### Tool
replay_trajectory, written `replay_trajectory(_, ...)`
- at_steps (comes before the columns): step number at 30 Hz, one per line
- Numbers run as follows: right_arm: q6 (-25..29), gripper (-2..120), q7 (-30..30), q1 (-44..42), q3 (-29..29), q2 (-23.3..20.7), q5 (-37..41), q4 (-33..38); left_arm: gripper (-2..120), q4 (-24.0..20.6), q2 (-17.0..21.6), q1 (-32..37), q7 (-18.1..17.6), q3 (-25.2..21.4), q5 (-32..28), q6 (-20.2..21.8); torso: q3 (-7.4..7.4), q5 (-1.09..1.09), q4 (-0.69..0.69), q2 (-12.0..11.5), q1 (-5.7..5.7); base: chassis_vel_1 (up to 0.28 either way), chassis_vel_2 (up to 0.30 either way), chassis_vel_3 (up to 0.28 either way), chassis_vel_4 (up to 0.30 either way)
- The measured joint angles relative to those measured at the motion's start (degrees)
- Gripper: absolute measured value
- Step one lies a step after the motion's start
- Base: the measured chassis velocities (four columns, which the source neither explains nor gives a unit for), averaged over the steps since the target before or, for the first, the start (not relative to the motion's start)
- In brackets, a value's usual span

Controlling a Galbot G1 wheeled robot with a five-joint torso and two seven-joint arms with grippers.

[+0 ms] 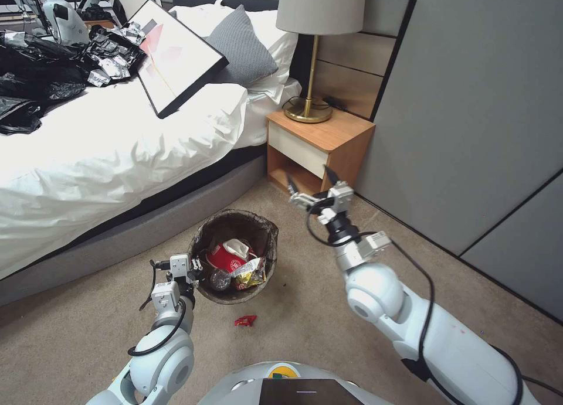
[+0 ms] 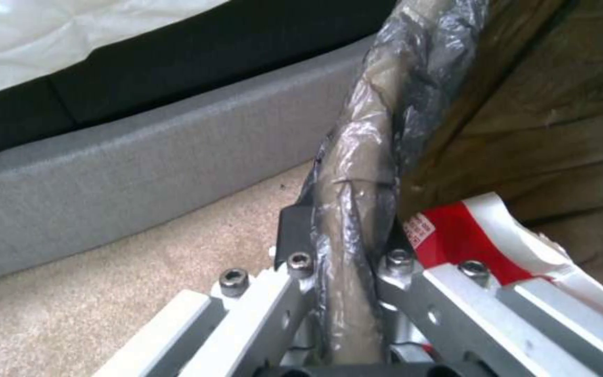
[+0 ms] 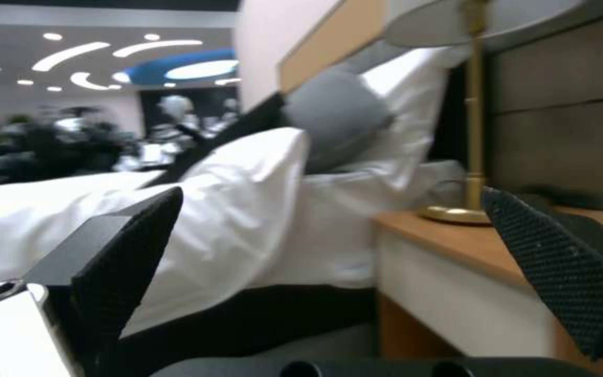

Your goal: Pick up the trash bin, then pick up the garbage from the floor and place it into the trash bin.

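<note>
Carpet (image 1: 328, 311) lies open around the bin (image 1: 202, 238), which sits just off the bed (image 1: 117, 153) edge. Left gripper (image 1: 198, 270) pinches the bin's left rim, cup (image 1: 226, 255) and wrappers inside, one red wrapper (image 1: 245, 320) on carpet just short of the bin. Right gripper (image 1: 311, 185) hangs beyond the bin toward the nightstand (image 1: 319, 144), jaws spread.

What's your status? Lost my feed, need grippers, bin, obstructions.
Left gripper shut on trash bin rim. Right gripper open, raised near nightstand. Red wrapper on carpet by bin. Nothing blocking.
</note>
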Motion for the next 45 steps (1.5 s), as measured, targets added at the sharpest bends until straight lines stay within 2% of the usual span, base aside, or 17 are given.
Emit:
replay_trajectory(2,-1.47,100,1.26,-4.13,4.61,1.27,-1.52,0.3,0,0.01,-0.18,0.09,0.0,-0.07,0.1,-0.06,0.0,0.01,0.0,0.0,0.0,0.0,0.0,0.0,0.0)
replay_trajectory(3,-1.47,100,1.26,-4.13,4.61,1.27,-1.52,0.3,0,0.01,-0.18,0.09,0.0,-0.07,0.1,-0.06,0.0,0.01,0.0,0.0,0.0,0.0,0.0,0.0,0.0)
replay_trajectory(5,-2.28,100,2.39,-8.55,8.5,2.72,-3.74,-0.29,0,0.0,-0.23,0.14,-0.02,-0.32,0.17,-0.18,0.0,0.01,0.0,0.0,0.0,0.0,0.0,0.0,0.0)
replay_trajectory(12,-2.54,100,3.47,-14.79,12.05,4.72,-8.22,-2.78,0,-0.09,-0.27,0.0,-0.14,-0.57,0.18,-0.25,0.0,0.01,-0.01,0.0,0.0,0.0,0.0,0.0,0.0)
replay_trajectory(27,-2.56,100,4.66,-16.74,10.84,8.14,-12.32,-5.79,0,-0.58,-0.32,-0.06,-0.79,-0.6,-0.78,-0.26,0.0,0.0,0.0,0.0,0.0,0.0,0.0,0.0,0.0)
replay_trajectory(45,-3.82,100,5.91,-15.75,8.6,8.52,-13.06,-7.49,0,-0.91,-0.21,0.12,-0.81,-0.66,-1.15,-0.26,0.0,0.0,0.0,0.0,0.0,0.026,0.022,0.028,0.025)
